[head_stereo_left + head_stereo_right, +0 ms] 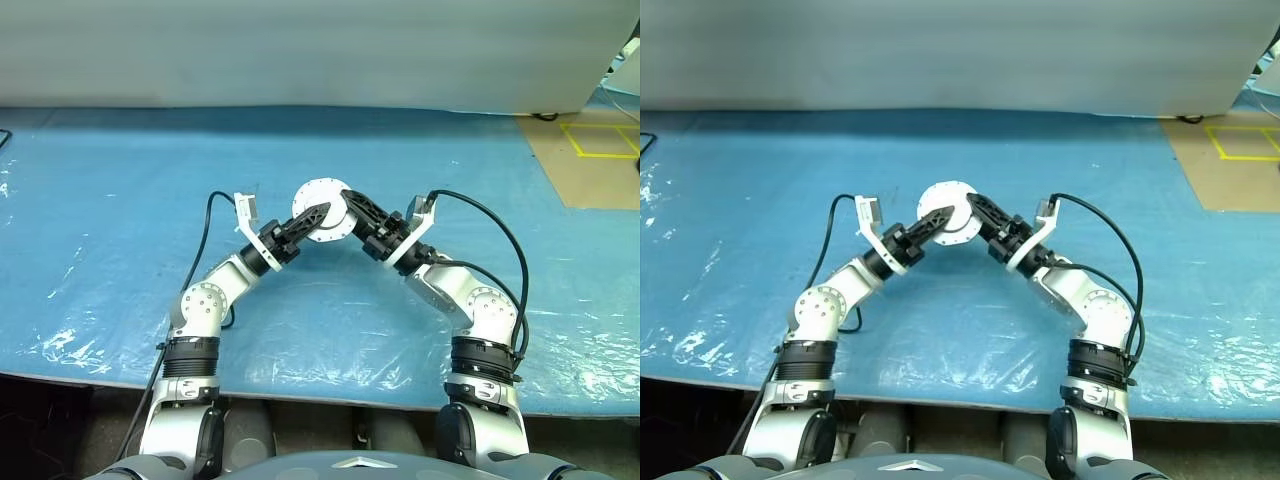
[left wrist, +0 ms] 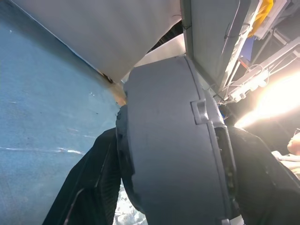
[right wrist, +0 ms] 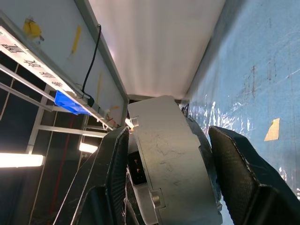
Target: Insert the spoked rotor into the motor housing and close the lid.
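Note:
A round silver motor housing (image 1: pixel 322 206) hangs above the middle of the blue table, its flat pale face turned towards me. My left gripper (image 1: pixel 314 219) comes at it from the left and my right gripper (image 1: pixel 351 208) from the right. Each has its black fingers on either side of the housing's thick rim. In the left wrist view the grey body (image 2: pixel 173 140) sits tight between the fingers (image 2: pixel 89 187). The right wrist view has it (image 3: pixel 168 159) wedged the same way. The spoked rotor is out of view. I cannot tell the lid apart from the housing.
Blue plastic sheeting (image 1: pixel 120 200) covers the table, wrinkled near the front edge. A pale wall panel (image 1: pixel 300 50) runs along the back. A brown patch of the table top with yellow tape (image 1: pixel 600 140) lies at the back right. Black cables (image 1: pixel 490 230) loop off both wrists.

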